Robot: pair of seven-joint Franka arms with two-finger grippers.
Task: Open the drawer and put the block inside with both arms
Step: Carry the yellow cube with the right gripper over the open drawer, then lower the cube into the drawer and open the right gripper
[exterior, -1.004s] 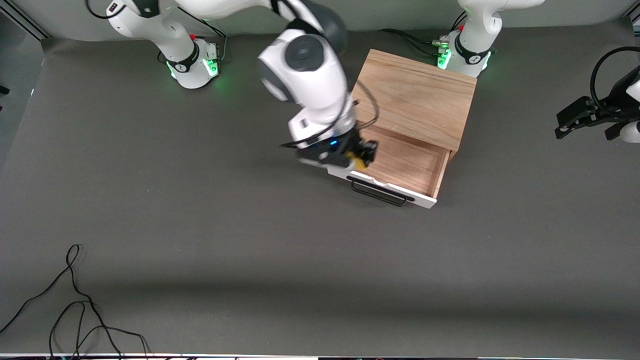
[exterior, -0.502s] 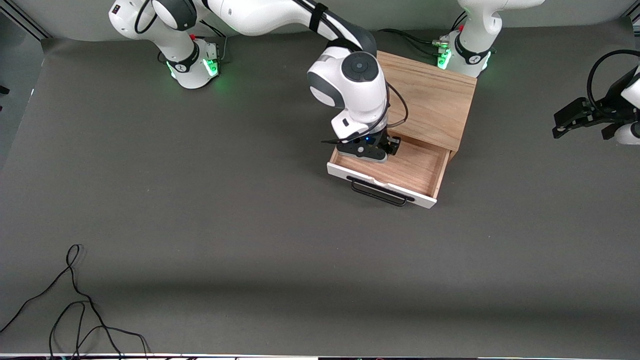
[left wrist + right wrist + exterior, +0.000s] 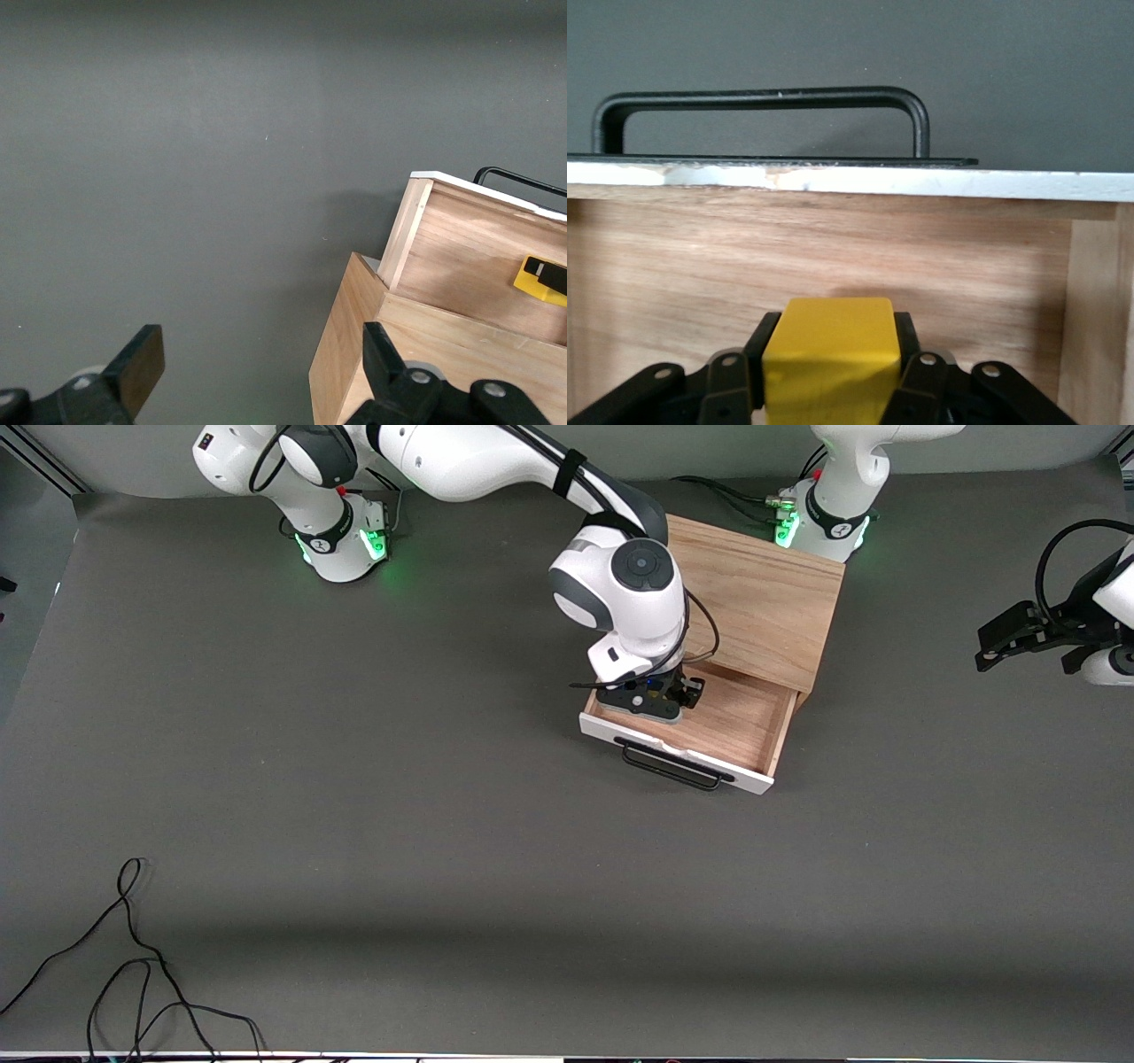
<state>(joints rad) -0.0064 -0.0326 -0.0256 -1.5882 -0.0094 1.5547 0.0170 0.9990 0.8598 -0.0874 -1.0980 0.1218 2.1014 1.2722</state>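
Yellow block (image 3: 829, 354) clamped between the closed fingers of the right hand (image 3: 654, 701), low inside the open drawer (image 3: 709, 731), near its white front panel. Left hand (image 3: 1028, 638) parked wide open, empty, over the table's edge at the left arm's end.

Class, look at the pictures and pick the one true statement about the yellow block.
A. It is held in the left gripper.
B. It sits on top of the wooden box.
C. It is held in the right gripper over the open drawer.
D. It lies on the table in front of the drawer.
C: the right wrist view shows the block clamped in the right gripper, above the wooden floor of the open drawer.
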